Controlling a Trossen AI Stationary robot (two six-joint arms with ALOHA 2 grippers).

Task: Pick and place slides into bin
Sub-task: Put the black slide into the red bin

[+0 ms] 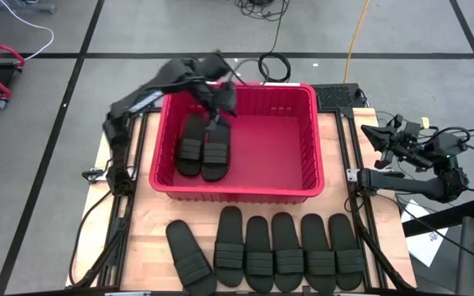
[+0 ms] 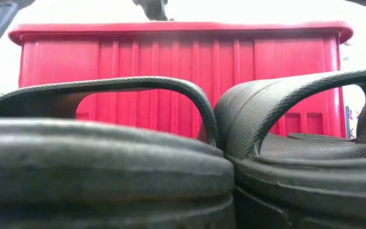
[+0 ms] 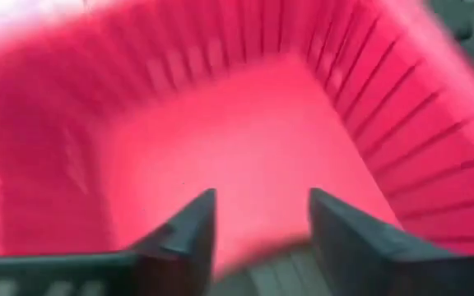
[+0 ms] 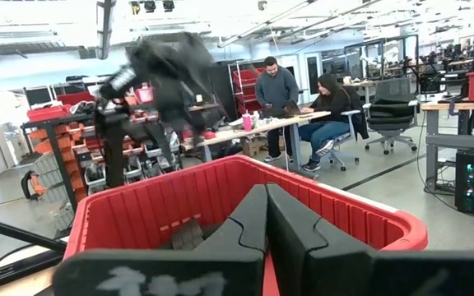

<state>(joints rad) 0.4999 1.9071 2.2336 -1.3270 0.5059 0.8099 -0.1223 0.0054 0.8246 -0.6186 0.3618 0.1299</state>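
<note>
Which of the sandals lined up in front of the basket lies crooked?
The slide at the left end of the row. It is angled, heel end swung out leftward, while the other five slides lie straight and parallel beside one another, below the red bin.

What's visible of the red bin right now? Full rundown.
The bin is a large rectangular red basket that looks like plastic, with a thick rim and ribbed, slotted walls. It stands upright on the wooden table, open side up, behind a row of six slides. Two slides lie flat side by side on its floor toward the left wall; the rest of the floor is bare. The left tool hangs over its back left part, fingers apart and empty, touching nothing.
</note>
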